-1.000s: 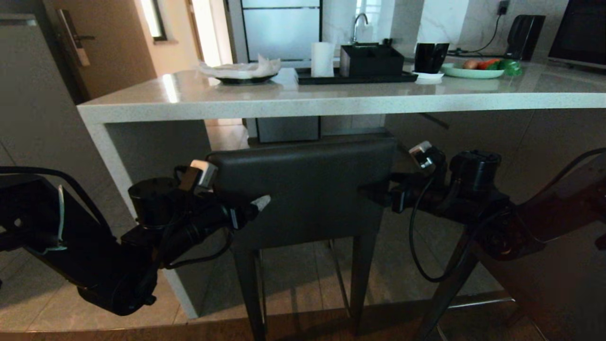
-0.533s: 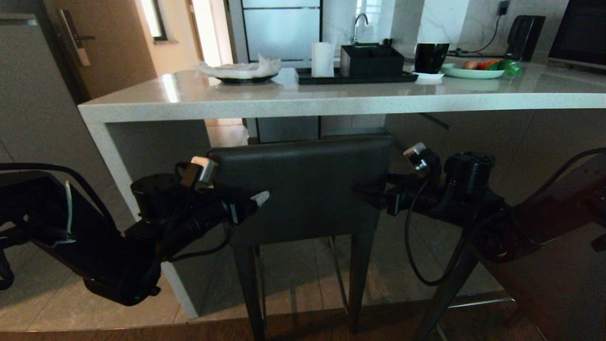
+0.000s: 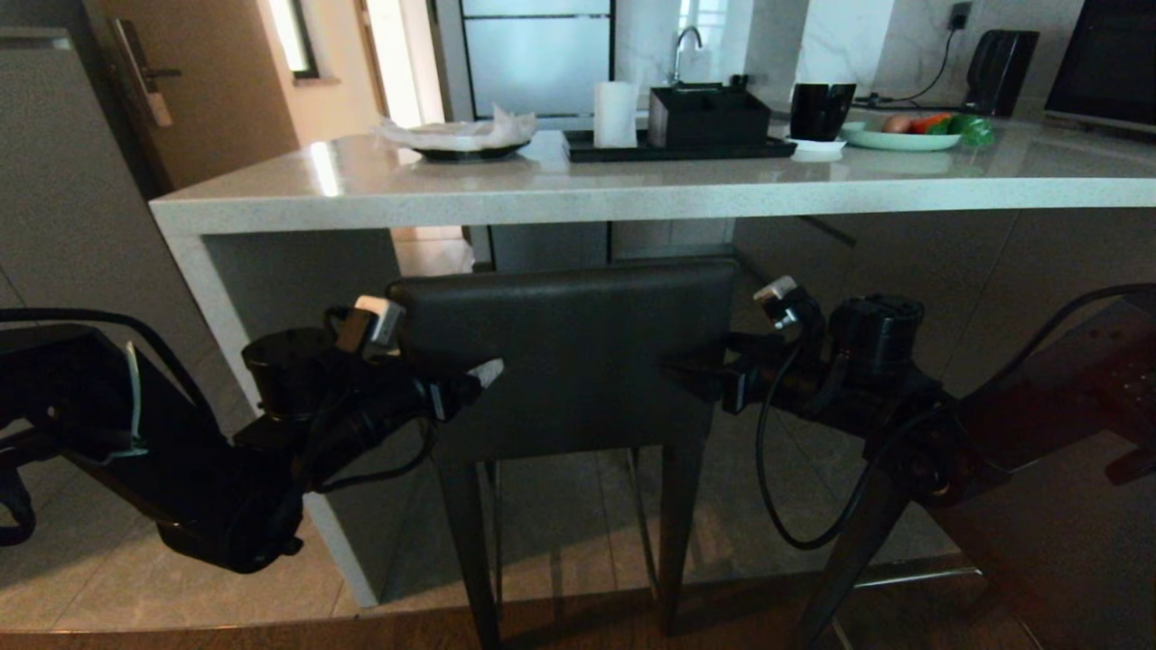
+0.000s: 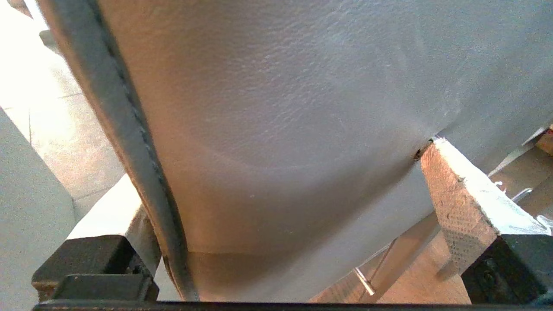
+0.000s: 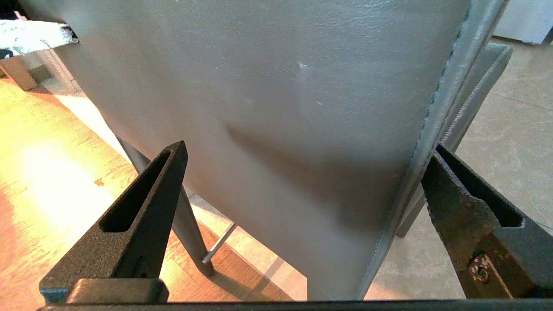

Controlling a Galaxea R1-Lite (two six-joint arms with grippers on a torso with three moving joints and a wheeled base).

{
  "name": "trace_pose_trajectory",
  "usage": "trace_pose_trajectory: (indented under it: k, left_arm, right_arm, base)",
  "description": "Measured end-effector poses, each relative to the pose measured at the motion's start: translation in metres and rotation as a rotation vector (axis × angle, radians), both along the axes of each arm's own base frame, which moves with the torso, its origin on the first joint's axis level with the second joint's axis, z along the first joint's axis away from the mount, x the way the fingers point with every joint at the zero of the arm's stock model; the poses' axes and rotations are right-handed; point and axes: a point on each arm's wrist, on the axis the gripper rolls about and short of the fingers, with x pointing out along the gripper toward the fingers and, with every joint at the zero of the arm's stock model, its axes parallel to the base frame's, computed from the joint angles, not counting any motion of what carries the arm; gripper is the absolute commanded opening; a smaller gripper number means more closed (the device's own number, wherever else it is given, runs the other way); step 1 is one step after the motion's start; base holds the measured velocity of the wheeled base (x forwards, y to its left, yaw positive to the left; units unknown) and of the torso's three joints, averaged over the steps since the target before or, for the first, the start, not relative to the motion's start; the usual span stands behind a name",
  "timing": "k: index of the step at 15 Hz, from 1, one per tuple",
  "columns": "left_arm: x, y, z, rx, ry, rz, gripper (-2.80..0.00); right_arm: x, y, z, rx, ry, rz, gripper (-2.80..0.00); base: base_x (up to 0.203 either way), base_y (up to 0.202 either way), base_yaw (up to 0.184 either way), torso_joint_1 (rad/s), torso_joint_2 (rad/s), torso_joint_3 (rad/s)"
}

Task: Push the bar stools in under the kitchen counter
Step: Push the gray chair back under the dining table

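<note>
— Kitchen counter at twelve o'clock; bar stool just below, backrest under its edge.
— Left gripper at nine, right gripper at three: spread wide, straddling backrest corners, gripping nothing.

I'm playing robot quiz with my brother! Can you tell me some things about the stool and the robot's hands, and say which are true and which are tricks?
1. Both hands are at the stool's backrest. True: the left hand and right hand sit at its two sides.
2. The right hand is shut tight. False: its fingers are spread wide open.
3. The kitchen counter is bare. False: a black cup and a plate of vegetables stand on it, among other things.
4. The stool stands in front of the counter's edge. True.
</note>
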Motion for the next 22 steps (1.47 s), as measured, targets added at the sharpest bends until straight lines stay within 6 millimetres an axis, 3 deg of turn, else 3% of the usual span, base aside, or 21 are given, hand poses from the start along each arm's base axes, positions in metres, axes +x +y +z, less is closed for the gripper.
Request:
trace_pose_trajectory:
  k: [4, 8, 13, 15, 19, 22]
  left_arm:
    - [-0.009, 0.001, -0.002, 0.002, 0.015, 0.005, 0.00]
    - [-0.030, 0.009, -0.015, 0.025, 0.101, 0.028, 0.00]
    - [-0.038, 0.011, -0.006, 0.021, 0.080, 0.039, 0.00]
    - [-0.048, 0.021, -0.003, 0.023, 0.086, 0.072, 0.00]
    - [-0.076, 0.043, 0.005, 0.033, 0.089, 0.293, 0.00]
    - [-0.112, 0.050, 0.015, 0.035, 0.075, 0.326, 0.00]
  right_arm:
    - [-0.004, -0.005, 0.001, -0.005, 0.017, -0.006, 0.00]
    - [-0.013, -0.025, 0.005, -0.009, 0.041, -0.047, 0.00]
    - [-0.027, -0.038, 0.023, -0.006, 0.011, -0.098, 0.00]
    - [-0.034, -0.041, 0.031, -0.019, 0.035, -0.137, 0.00]
    - [-0.059, -0.054, 0.050, -0.080, 0.076, -0.419, 0.00]
    - [-0.092, -0.068, 0.063, -0.129, 0.084, -0.668, 0.00]
  base:
    - [0.000, 0.000, 0.000, 0.000, 0.00, 0.000]
    - [0.000, 0.000, 0.000, 0.000, 0.00, 0.000]
    - [0.000, 0.000, 0.000, 0.000, 0.00, 0.000]
    - [0.000, 0.000, 0.000, 0.000, 0.00, 0.000]
    - [0.000, 0.000, 0.000, 0.000, 0.00, 0.000]
    - [0.000, 0.000, 0.000, 0.000, 0.00, 0.000]
